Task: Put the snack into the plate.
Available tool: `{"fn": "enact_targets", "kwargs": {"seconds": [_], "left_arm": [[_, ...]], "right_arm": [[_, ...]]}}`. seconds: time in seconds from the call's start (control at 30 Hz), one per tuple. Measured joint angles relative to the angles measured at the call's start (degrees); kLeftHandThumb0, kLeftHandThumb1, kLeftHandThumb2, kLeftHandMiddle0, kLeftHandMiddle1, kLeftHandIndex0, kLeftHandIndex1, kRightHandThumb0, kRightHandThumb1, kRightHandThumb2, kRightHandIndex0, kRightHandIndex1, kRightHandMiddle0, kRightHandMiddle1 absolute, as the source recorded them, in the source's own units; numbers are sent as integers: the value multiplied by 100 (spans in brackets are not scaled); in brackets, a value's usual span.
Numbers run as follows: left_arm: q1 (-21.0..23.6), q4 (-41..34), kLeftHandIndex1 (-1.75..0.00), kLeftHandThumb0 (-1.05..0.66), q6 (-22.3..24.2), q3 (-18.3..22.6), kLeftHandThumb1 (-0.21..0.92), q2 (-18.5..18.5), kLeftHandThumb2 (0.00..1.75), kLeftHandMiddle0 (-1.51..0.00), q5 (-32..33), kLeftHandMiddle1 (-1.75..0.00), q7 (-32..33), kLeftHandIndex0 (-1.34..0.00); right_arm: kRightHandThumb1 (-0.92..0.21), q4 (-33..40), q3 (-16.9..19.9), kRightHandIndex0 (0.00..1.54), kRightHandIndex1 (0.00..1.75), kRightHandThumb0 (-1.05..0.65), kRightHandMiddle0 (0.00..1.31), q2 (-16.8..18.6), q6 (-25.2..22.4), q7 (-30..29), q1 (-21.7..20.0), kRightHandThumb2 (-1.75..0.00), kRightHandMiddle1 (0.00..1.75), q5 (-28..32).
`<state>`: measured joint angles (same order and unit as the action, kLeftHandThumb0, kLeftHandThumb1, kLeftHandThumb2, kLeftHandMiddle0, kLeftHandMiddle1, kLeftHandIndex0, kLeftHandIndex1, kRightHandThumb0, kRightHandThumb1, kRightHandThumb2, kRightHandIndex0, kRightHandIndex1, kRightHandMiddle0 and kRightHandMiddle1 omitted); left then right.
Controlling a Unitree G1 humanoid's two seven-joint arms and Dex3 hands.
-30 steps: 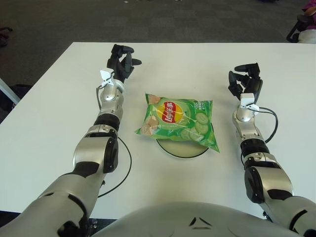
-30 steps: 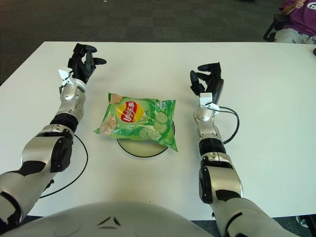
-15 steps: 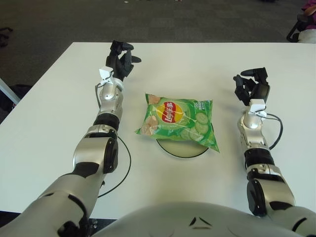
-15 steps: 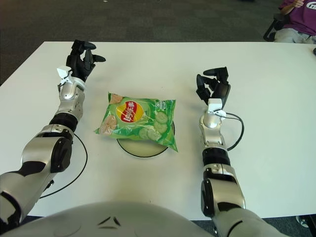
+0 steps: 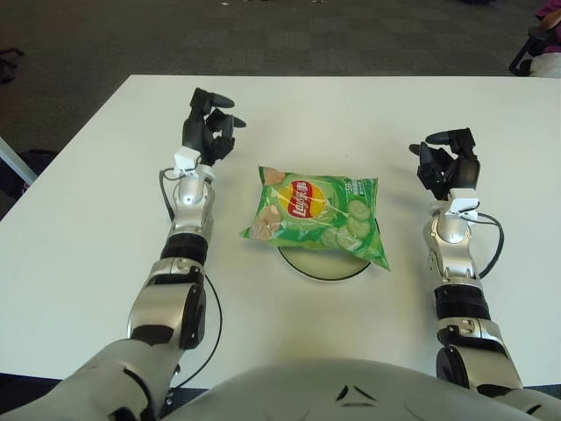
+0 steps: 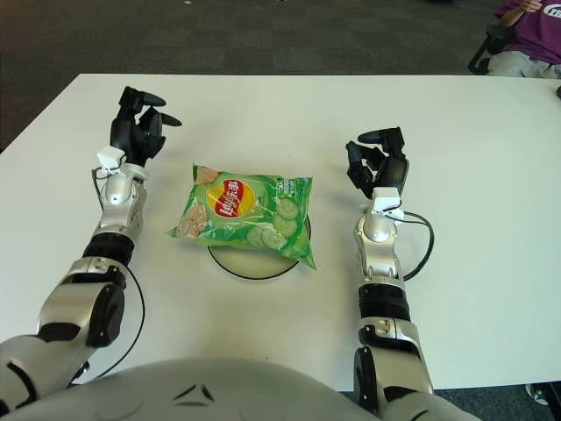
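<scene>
The snack, a green crisp bag printed with cucumber slices and a red-and-yellow logo, lies flat across the plate, covering most of it; only the plate's near rim shows, and the bag's left end overhangs the table. Left of the snack, the left hand is raised with fingers loosely spread, holding nothing. Right of the snack, the right hand shows its fingers partly curled, also empty. Both eye views show a seated person beyond the table's far right corner.
</scene>
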<state>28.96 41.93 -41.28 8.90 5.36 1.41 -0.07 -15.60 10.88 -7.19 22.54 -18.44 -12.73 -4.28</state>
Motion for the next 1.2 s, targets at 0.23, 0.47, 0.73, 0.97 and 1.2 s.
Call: {"fn": "enact_targets", "kwargs": {"seconds": [0.23,0.47,0.73,0.97,1.2], "left_arm": [[-513,-565,-154,-35,35,-85,92,-116,34,-77,-255,-132,264,-39],[-628,-948,-153,-35,165,-139,92,-162,33,-80,-350,-134,412,-41],[-642,-1143,-152,-36,577,-142,92,-332,32,-81,-210,-135,445,-42],[-738,-1473,-152,-36,1301,-129,92,-531,32,-82,43,-136,445,-42],[-776,-1670,-153,-35,1469,-138,92,-603,32,-85,36,-139,469,-41]], "right_arm": [[-92,229,35,87,56,-34,29,17,-95,176,122,-43,163,103],[-92,436,42,87,55,-34,28,20,-153,340,155,-44,164,120],[-92,480,38,88,55,-34,26,37,-166,464,166,-45,167,118],[-92,530,39,88,54,-34,22,80,-176,473,227,-48,170,115],[-92,586,38,88,55,-34,21,115,-230,473,258,-50,172,104]]}}
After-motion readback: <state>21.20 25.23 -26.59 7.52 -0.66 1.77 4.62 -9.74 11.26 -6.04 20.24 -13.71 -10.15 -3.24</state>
